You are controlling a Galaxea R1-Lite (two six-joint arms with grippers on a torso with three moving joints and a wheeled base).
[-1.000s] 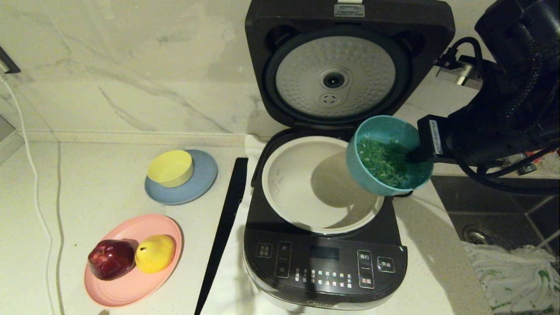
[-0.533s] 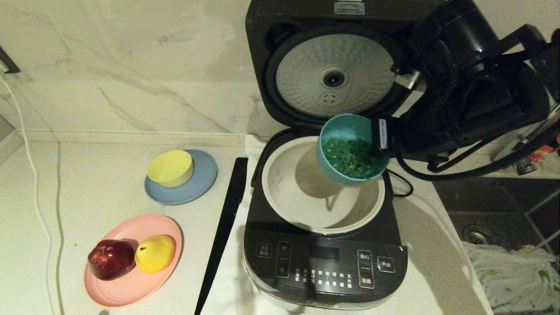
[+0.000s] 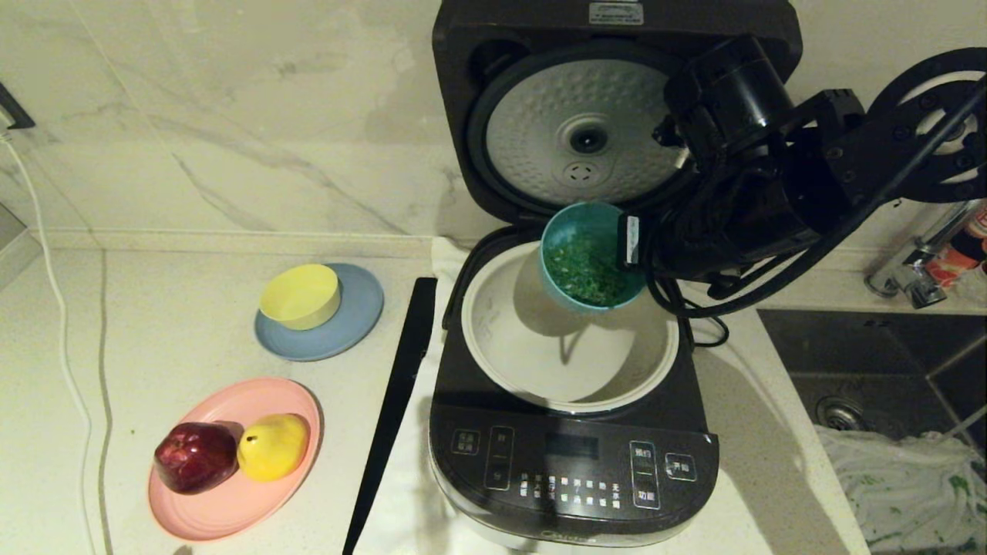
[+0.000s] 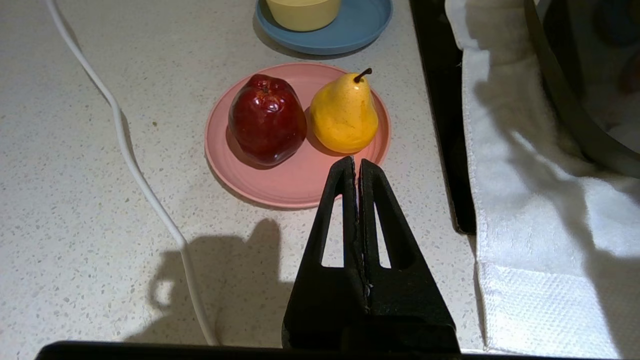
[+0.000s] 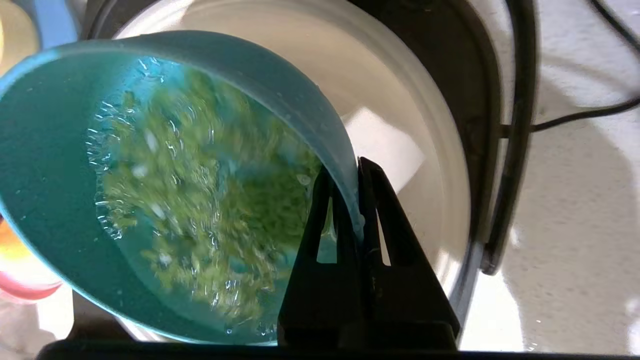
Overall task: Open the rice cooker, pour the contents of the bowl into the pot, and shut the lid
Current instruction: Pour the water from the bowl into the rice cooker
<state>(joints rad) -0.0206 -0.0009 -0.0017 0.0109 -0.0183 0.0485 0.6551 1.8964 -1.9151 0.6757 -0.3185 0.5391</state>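
Hidden or cut off: in the head view my right arm covers the right edge of the lid (image 3: pixel 586 139) and of its dimpled silver plate, and my right tool (image 3: pixel 626 240) shows only as a dark block at the rim of the bowl (image 3: pixel 590 258). My left tool does not appear in that view. The right wrist view cuts off the bowl's near side, and the contents (image 5: pixel 200 200) are smeared there, lying in what looks like clear liquid; individual green bits cannot be made out. The far floor of the pot (image 3: pixel 570 331) is masked by the bowl and its shadow.

Right tool (image 5: pixel 357 200): clenched on the bowl's wall, one finger inside the rim and one outside, with only the teal wall between them. The bowl is tilted, its mouth turned toward the camera and slightly left, and it hangs over the rear right part of the pot, inside the open rice cooker (image 3: pixel 574 462). The green contents lie within the bowl; the visible pot floor is bare and cream-white. The lid stands upright behind.

Left tool (image 4: pixel 357 172): fingers pressed together, holding nothing, above the table (image 4: pixel 75 175) just short of the pink plate (image 4: pixel 280 175) carrying a red apple (image 4: pixel 267 125) and a yellow pear (image 4: pixel 345 112).
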